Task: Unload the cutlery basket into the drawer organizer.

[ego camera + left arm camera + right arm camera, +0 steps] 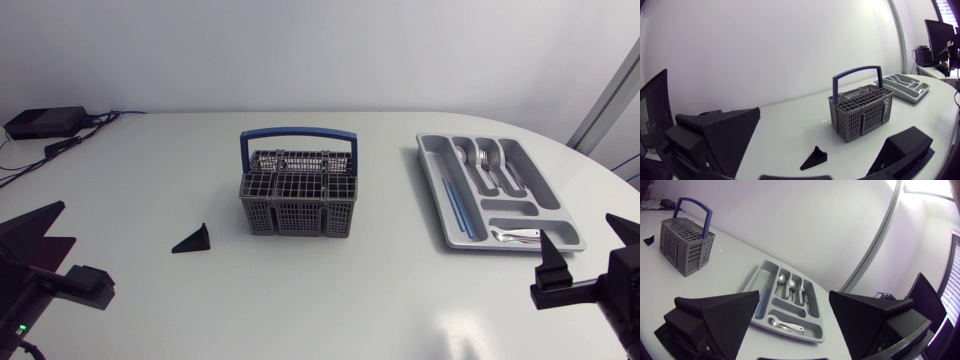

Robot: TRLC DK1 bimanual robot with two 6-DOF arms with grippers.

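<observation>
**Desk from above.** A grey slotted plastic cutlery basket with a blue hoop handle (297, 197) stands at centre, with no cutlery visible in it. A grey moulded drawer organizer (433, 180) at 3 o'clock holds silver spoons and forks (487, 160). The left end effector (75, 250) at 8 o'clock and the right end effector (585, 250) at 4 o'clock both gape, empty. Unloading appears complete. The next move is to confirm that nothing remains in the basket.

no text, label, number or sign can be read in any view. the cutlery basket (297, 218) and the drawer organizer (512, 211) carry no print that can be made out.
</observation>
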